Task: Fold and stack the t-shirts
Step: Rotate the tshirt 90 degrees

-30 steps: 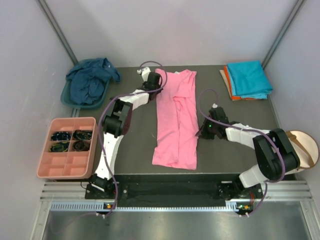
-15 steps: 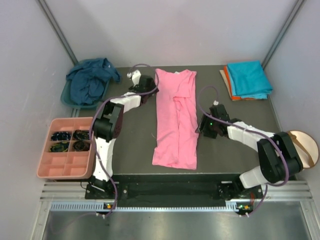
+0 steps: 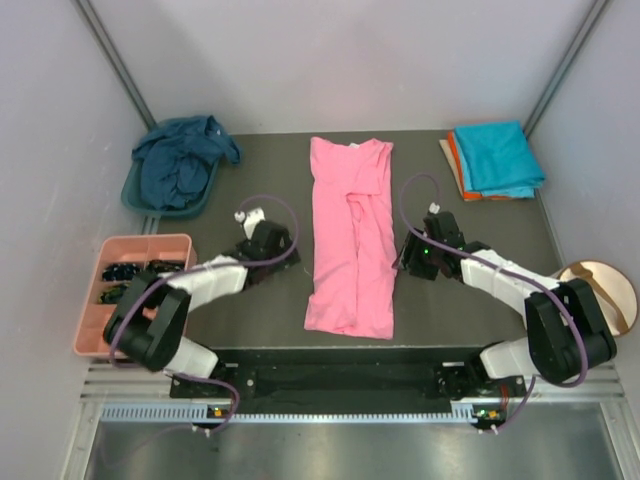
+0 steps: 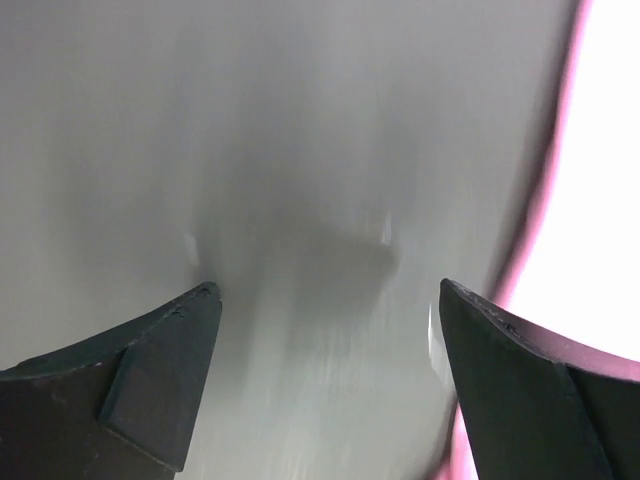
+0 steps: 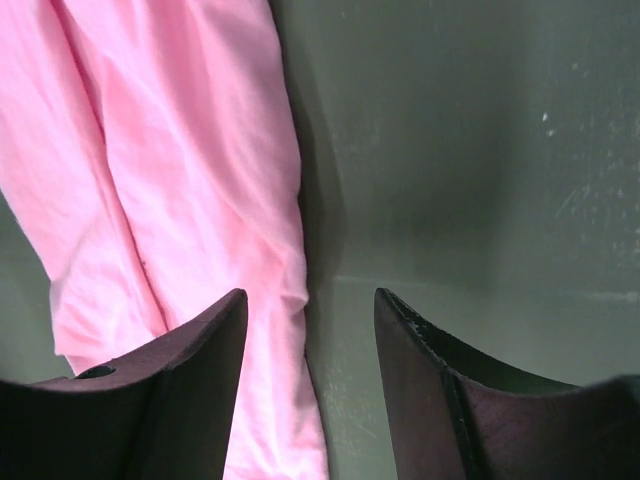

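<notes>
Dark tabletop carries the pink shirt; left hand wide, right hand half open, both empty, so uneven pinches could skew its fold.

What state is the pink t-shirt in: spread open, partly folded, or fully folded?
Partly folded. The pink t-shirt lies as one long narrow strip, its sides turned in over the middle; no crosswise fold yet.

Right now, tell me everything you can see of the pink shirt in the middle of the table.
The pink shirt is soft, plain cloth, folded lengthwise into a long narrow strip, a little wrinkled. It lies flat on the dark table, neck end far from the arms. The right gripper stands open beside its right edge; the left gripper is open and apart from it. Neither holds it.
</notes>
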Tool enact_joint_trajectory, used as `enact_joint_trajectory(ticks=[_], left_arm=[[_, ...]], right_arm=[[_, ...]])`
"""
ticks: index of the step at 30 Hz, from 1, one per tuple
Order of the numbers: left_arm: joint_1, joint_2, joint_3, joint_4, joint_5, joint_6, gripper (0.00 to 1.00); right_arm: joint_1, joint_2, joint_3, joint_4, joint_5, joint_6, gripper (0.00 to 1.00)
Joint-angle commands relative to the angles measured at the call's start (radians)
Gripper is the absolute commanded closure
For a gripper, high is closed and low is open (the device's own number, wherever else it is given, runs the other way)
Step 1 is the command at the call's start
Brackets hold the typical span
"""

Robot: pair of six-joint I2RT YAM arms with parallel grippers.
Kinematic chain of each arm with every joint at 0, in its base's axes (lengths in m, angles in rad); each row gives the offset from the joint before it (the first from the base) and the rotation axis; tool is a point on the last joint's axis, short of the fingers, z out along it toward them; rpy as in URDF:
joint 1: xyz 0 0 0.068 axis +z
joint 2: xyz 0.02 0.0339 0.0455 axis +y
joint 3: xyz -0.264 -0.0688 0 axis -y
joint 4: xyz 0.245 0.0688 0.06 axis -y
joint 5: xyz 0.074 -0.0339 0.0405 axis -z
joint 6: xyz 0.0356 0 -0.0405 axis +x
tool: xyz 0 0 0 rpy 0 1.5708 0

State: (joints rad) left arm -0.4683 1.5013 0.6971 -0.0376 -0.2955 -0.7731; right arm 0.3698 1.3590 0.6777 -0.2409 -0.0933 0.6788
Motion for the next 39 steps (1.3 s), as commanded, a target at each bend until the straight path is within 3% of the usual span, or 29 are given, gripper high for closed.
enact_joint_trajectory(ticks=[1,10,15,28,31,32,35,38,39], left_arm=[[-0.082,-0.186,-0.126,-0.091,0.061,-0.014,0.07],[-0.138,-0.357,-0.237,-0.157,0.177,-0.026,0.14],[-0.208,-0.368,-0.243,-0.078,0.269,0.001,0.17],[-0.369,-0.343,-0.242,-0.105,0.276,0.001,0.19],[-0.385,-0.32,-0.232,-0.107,0.274,0.008,0.33],[-0.389,-0.317,-0.231,-0.108,0.272,0.011,0.44],[-0.392,-0.309,-0.234,-0.105,0.276,0.015,0.63],[-0.395,-0.3,-0.235,-0.099,0.282,0.015,0.76],[-0.394,-0.3,-0.235,-0.097,0.282,0.015,0.86]], right_arm=[[-0.009,-0.017,-0.021,0.034,-0.037,-0.001,0.46],[-0.009,-0.037,-0.058,0.063,-0.043,0.039,0.46],[-0.008,-0.032,-0.063,0.058,-0.043,0.036,0.46],[-0.008,-0.02,-0.067,0.068,-0.046,0.042,0.46],[-0.009,-0.021,-0.069,0.065,-0.046,0.042,0.46],[-0.009,-0.021,-0.07,0.064,-0.046,0.041,0.46],[-0.008,-0.021,-0.069,0.061,-0.046,0.041,0.46],[-0.009,-0.024,-0.069,0.058,-0.043,0.039,0.46],[-0.009,-0.023,-0.07,0.058,-0.042,0.039,0.46]])
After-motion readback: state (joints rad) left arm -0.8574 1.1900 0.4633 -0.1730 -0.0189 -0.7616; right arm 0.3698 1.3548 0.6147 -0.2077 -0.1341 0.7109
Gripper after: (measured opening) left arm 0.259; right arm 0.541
